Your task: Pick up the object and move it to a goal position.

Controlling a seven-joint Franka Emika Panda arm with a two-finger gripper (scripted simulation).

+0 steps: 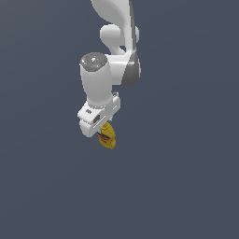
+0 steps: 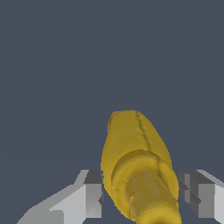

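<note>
The small yellow squeeze bottle (image 1: 108, 137) with a red-and-blue label hangs just under my white gripper (image 1: 104, 129) in the middle of the exterior view. In the wrist view the yellow bottle (image 2: 135, 153) fills the space between my two grey fingertips (image 2: 93, 192), with its tapered cap end toward the camera. Both fingers touch its sides, so the gripper (image 2: 141, 192) is shut on the bottle. The fingertips are mostly hidden behind the hand in the exterior view.
A plain dark grey-blue surface (image 1: 186, 186) fills both views. The white arm (image 1: 116, 42) rises from the gripper to the top edge of the exterior view. No other objects or marks show.
</note>
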